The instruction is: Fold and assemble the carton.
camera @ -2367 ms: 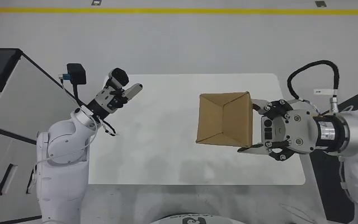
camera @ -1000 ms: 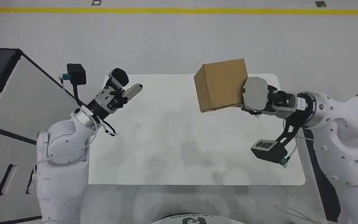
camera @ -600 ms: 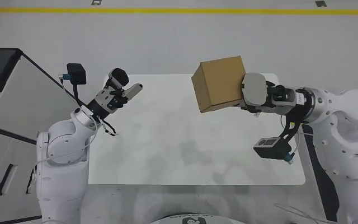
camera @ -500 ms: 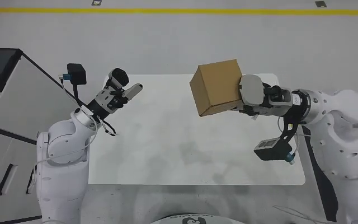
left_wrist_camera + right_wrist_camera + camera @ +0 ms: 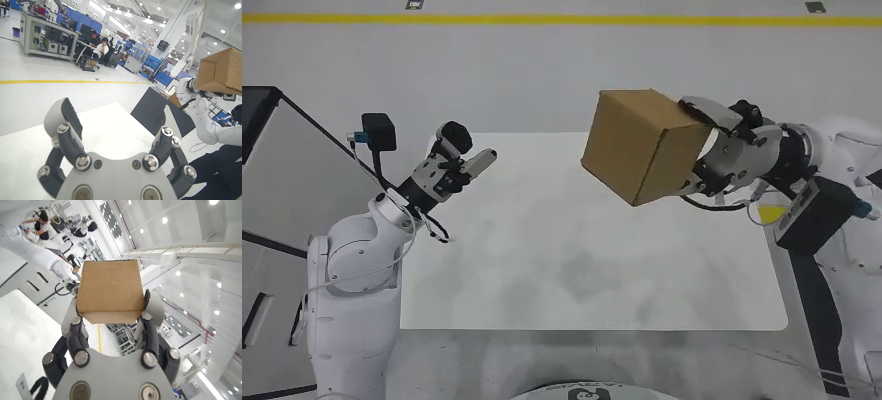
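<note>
By the right gripper (image 5: 694, 150) the carton (image 5: 637, 145) is being grasped: its two fingers (image 5: 155, 306) are being pressed against opposite walls of the brown box, at the end nearest the wrist. The box is being held in the air, tilted, in the upper right of the top view. It is being carried above the far right corner of the white table (image 5: 542, 270), partly past the table's far edge and apart from the tabletop. Closed cardboard faces are being turned toward the overhead camera. In the left wrist view one open end of the box, with its hollow inside, is being shown.

The left gripper (image 5: 474, 160) is being held released, its ribbed fingers (image 5: 64, 108) being spread wide apart. In the top view it is being held in the upper left part of the frame, over the table's far left corner and well apart from the carton.

Beyond the table, grey floor is being crossed by a yellow line (image 5: 542, 18) along the top edge of the frame, and a dark panel (image 5: 257, 110) is being cut off by the left edge.
</note>
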